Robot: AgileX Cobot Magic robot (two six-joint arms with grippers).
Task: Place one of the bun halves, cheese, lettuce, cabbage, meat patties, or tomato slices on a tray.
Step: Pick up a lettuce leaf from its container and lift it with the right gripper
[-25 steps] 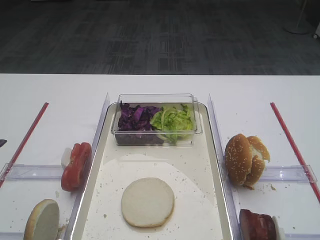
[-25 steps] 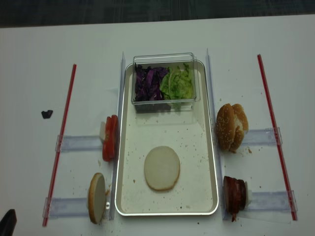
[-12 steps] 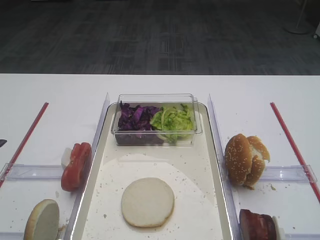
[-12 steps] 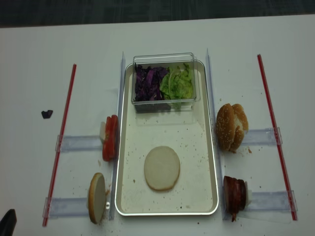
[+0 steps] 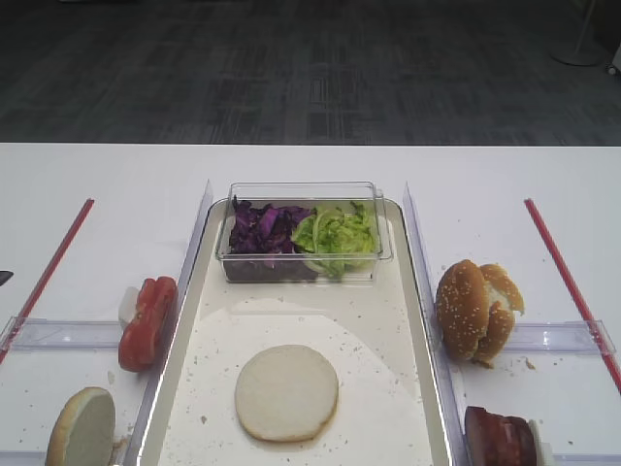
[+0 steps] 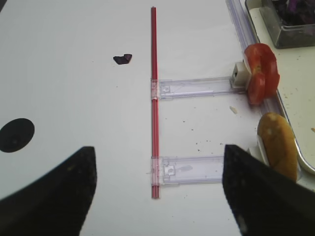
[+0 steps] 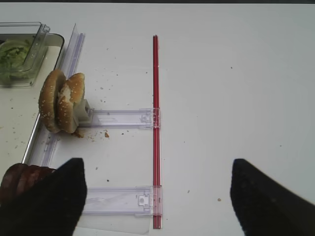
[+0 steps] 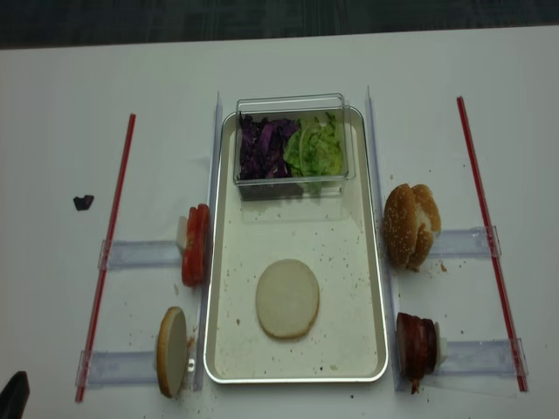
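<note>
Bun half (image 8: 287, 298) lies flat, cut side up, in the lower middle of the tray (image 8: 371, 262), and across the last second you can find no shift in it or in anything else on the desk (image 8: 52, 131). That stillness suggests one placement is finished and the arms are drawn back, waiting on the next pick.

Your other choices stand in their holders: tomato slices (image 8: 195, 244) left of the tray, a second bun half (image 8: 171, 351) on edge at lower left, sesame bun halves (image 8: 410, 225) to the right, meat patties (image 8: 417, 346) at lower right. Cabbage (image 8: 265, 147) and lettuce (image 8: 317, 147) fill the clear box (image 8: 293, 103) at the tray's top end.

Right end effector (image 7: 157, 196) shows at the bottom of its wrist view with fingers spread wide, nothing between them, hovering over bare desk beside the red strip (image 7: 155, 123). Left end effector (image 6: 157, 189) looks the same in its own view: spread, empty, touching nothing.
</note>
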